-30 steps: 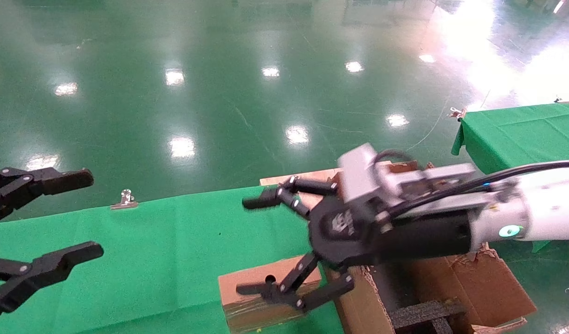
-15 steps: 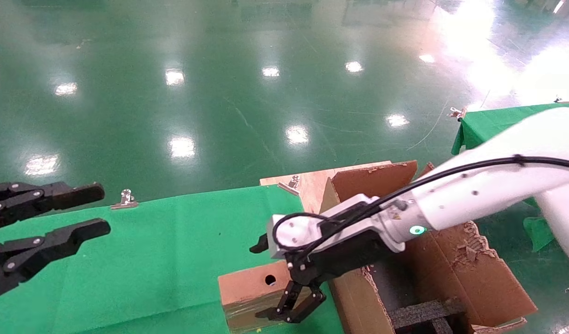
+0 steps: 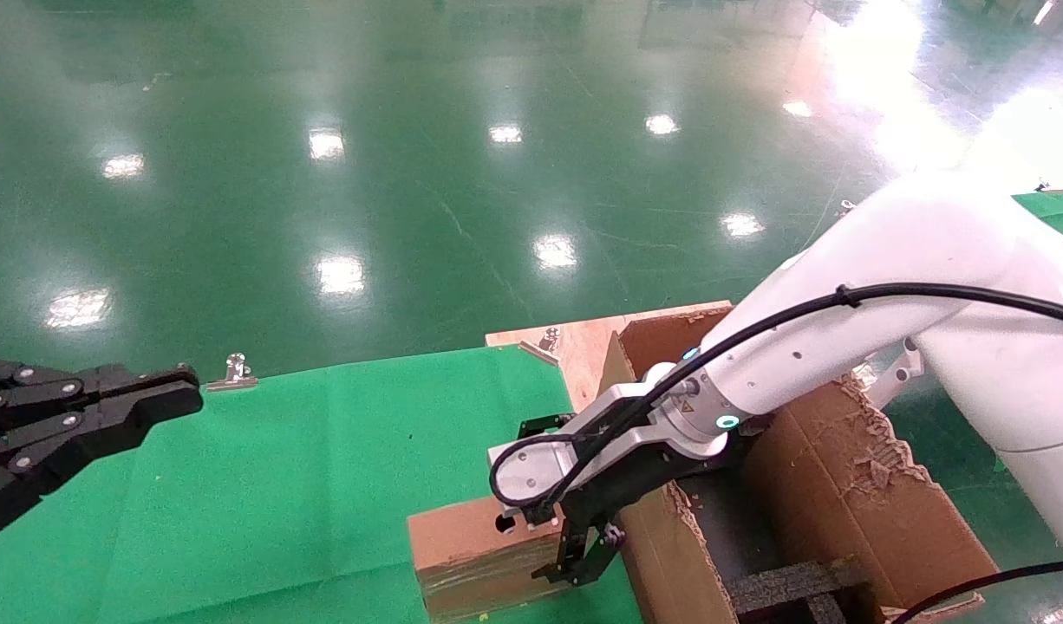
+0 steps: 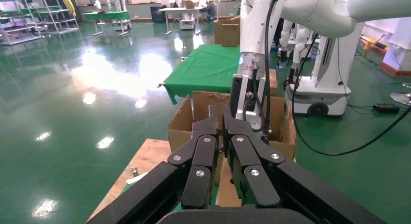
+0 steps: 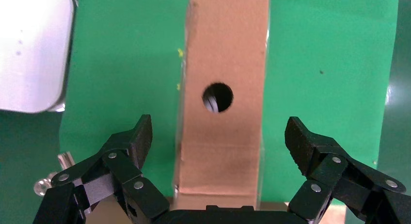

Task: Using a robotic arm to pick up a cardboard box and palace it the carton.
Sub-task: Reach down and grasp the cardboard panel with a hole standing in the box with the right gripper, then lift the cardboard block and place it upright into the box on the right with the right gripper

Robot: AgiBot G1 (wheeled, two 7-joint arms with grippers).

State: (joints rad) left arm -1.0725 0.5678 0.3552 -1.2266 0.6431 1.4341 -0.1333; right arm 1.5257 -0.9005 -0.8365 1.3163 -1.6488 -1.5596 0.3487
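1. The right gripper [image 5: 218,136] points down over the cardboard box [image 3: 475,555], its fingers [image 5: 133,139] spread wide apart, one on each side of the box and clear of its long edges in the right wrist view; neither touches the cardboard there.
2. The cardboard box lies flat on the green cloth [image 3: 306,468] of the desk, round hole [image 5: 217,97] facing up, shiny tape along its near side. It sits just beside the carton [image 3: 852,511], at that carton's left wall.
3. The robotic arm [image 3: 852,312] reaches in from the right, crossing above the carton's torn flaps, with its silver camera block [image 3: 527,472], a looped black cable and a teal ring [image 3: 724,422] lit near the wrist.
4. The carton stands open at the desk's right end, black foam [image 3: 792,589] visible inside.
5. The left gripper [image 3: 163,394] hangs above the cloth's left part, well apart from the box, its fingers [image 4: 206,136] pressed together with nothing between them.
6. A metal clip [image 3: 234,371] pins the cloth's far edge, and the glossy green floor [image 3: 497,130] lies beyond.
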